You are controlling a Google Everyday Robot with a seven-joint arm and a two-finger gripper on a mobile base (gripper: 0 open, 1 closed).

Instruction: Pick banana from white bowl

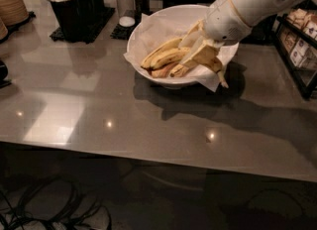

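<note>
gripper low in glossy round white bowl, among curved yellow bananas; grip unclear.

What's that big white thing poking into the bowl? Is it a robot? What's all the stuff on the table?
Yes, that is a robot's arm, thick and white, reaching in from the upper right. At its end is the claw, the part it grabs with, down in the white bowl among the bananas. I cannot tell whether it has one. The bowl is lined with crinkly white paper and stands on a shiny grey table. Farther back are a black holder of white sticks and a stack of tan dishes. There is just one picture, looking down at the table.
</note>
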